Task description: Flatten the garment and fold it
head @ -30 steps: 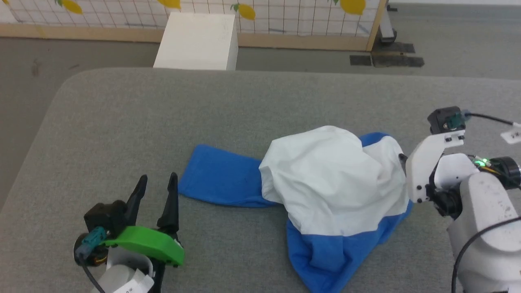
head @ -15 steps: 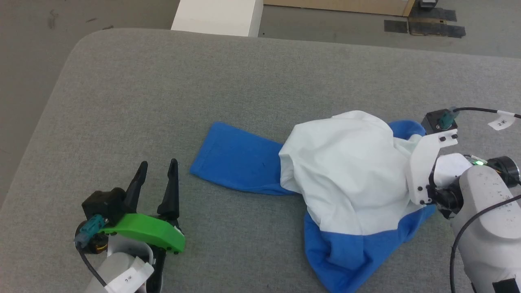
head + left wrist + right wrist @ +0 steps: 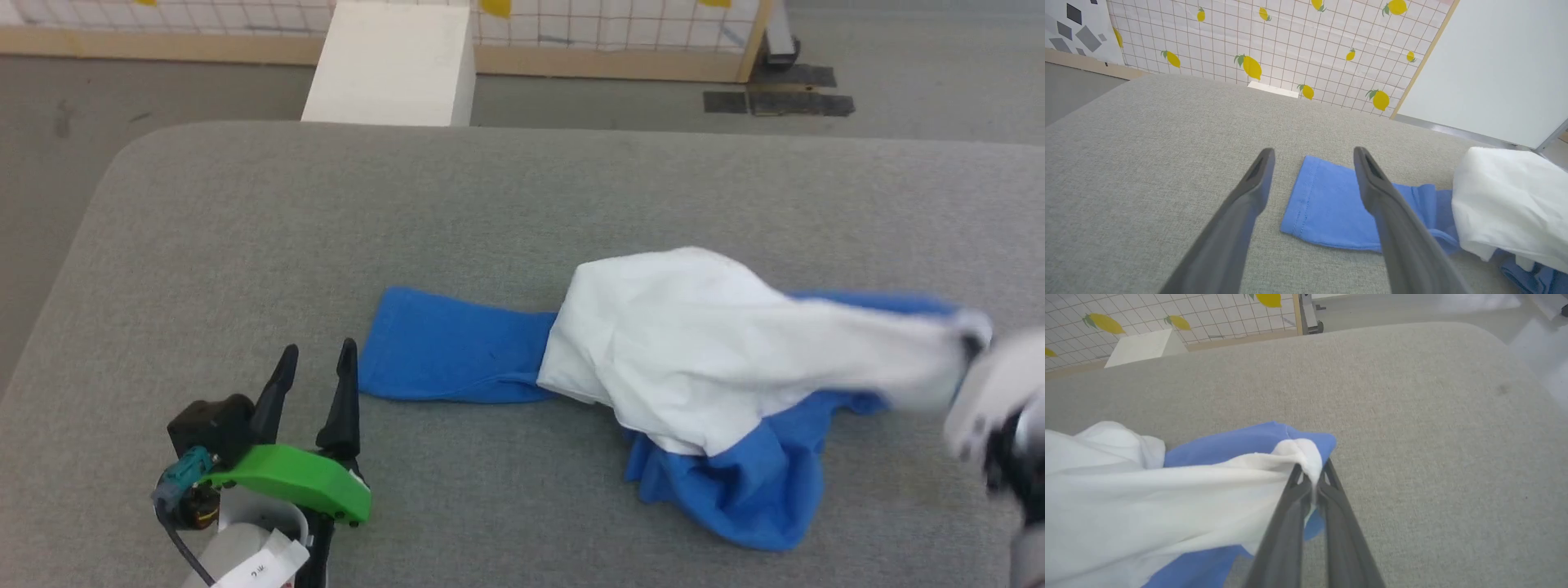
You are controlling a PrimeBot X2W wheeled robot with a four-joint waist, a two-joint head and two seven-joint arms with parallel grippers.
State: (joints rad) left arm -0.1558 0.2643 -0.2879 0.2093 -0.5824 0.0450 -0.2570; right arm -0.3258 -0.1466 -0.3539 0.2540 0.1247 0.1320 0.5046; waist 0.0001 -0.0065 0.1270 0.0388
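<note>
Grey bench [image 3: 245,245] carries the garment [image 3: 694,351] right of its middle. Since a second ago the right gripper [image 3: 1311,477] has closed its fingers on a white edge and pulled it rightward, stretching the heap; flattening has begun. The left gripper [image 3: 318,349] waits, fingers wide.

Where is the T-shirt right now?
In the head view, the T-shirt lies bunched on the right half of the grey table, one blue sleeve reaching toward the open left hand, its white edge pinched in the right hand.
</note>
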